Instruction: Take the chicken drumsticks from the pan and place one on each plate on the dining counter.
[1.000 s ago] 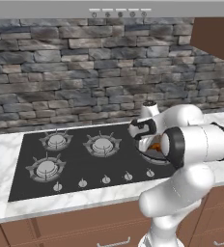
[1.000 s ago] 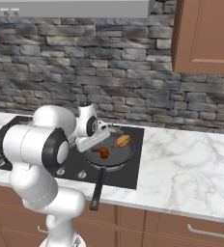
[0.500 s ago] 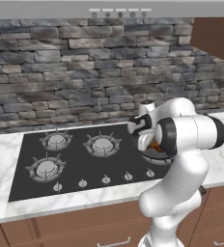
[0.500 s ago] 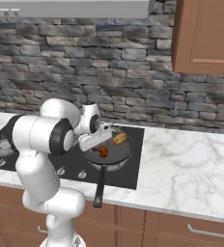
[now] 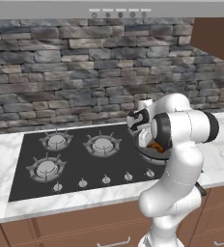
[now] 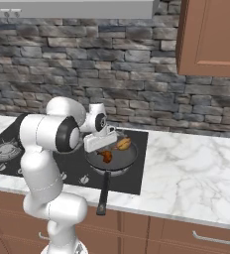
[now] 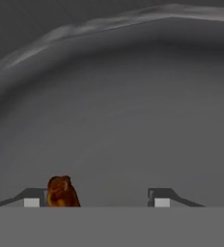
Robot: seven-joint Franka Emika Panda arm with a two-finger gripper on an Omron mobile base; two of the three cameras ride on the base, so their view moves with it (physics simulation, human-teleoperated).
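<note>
Tool down in the frying pan, jaws apart, one tip touching a drumstick. Probably light, stiff, slightly greasy; best pinched across the thicker end.

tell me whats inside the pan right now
Two chicken drumsticks lie in the pan: one at the far side, clear of the gripper; the other under the hand, partly covered by it.

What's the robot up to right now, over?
Tool low inside round dark frying pan, jaws apart. One golden-brown drumstick by a fingertip, ungripped; another alongside. Nothing blocking.
</note>
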